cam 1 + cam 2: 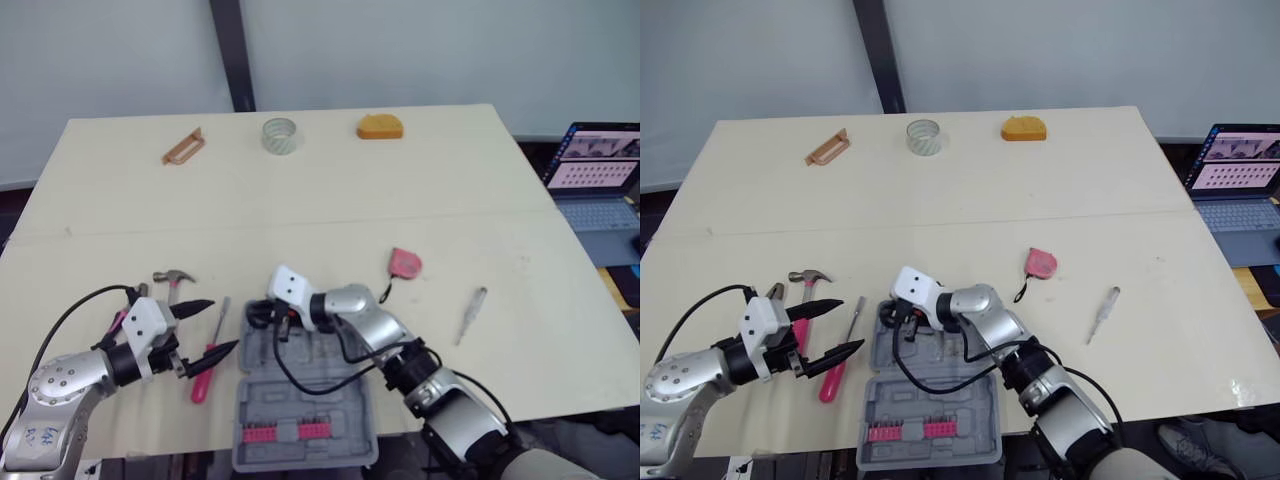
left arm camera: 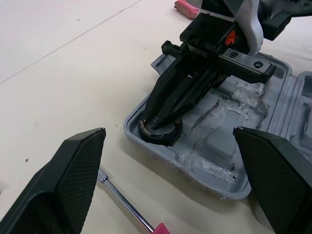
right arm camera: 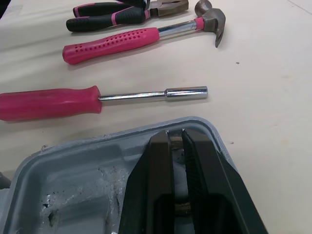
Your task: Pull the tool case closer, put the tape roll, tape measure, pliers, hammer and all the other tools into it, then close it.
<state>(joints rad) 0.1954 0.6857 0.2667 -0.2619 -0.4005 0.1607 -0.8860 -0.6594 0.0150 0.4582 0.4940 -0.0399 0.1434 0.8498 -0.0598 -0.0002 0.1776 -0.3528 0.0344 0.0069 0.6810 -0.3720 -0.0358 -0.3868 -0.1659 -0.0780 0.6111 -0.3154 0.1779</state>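
Tool case (image 1: 262, 402), open, runs front-to-back (right gripper (image 3: 174, 132) pinches a black ring (image 2: 158, 133)).

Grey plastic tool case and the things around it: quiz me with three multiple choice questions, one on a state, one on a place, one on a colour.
1. How is the grey plastic tool case?
A. shut
B. lying open
C. upside down

2. Where is the clear tape roll?
A. inside that case
B. on the floor
C. on the far side of the cream table

3. What colour is the handle of the claw hammer?
A. pink
B. blue
C. yellow

Answers: B, its moulded insides show. C, the roll sits near the table's far edge. A, the dotted grip is pink.
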